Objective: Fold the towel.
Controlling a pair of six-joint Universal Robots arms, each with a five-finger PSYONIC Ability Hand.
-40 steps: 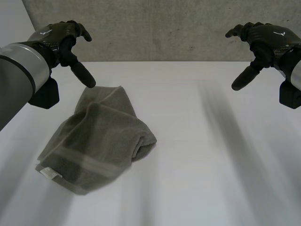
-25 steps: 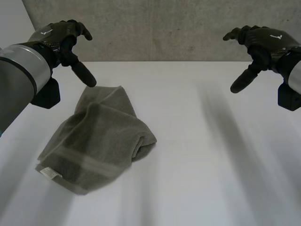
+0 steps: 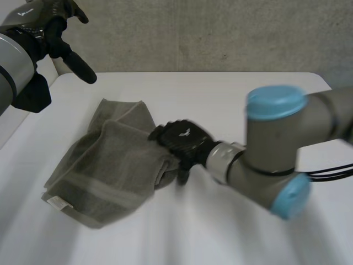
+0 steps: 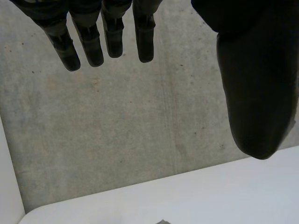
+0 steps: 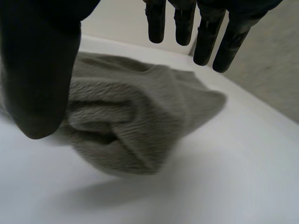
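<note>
Grey-green terry towel [image 3: 110,160] lies rumpled on the white desk [image 3: 231,232], over on the robot's left side, its near-centre edge bunched into a thick roll. Right at that roll sits the right robot hand [image 3: 181,139], its arm [image 3: 276,149] stretched low across the desk. From the wrist, the roll lies under the palm, between thumb [image 5: 39,70] and straight, spread fingers [image 5: 205,42]. Nothing is pinched, and contact with the cloth I cannot tell. The left robot hand [image 3: 47,22] hangs high beyond the towel's far corner, well apart from it, fingers [image 4: 88,42] straight, thumb [image 4: 254,93] wide, holding nothing.
</note>
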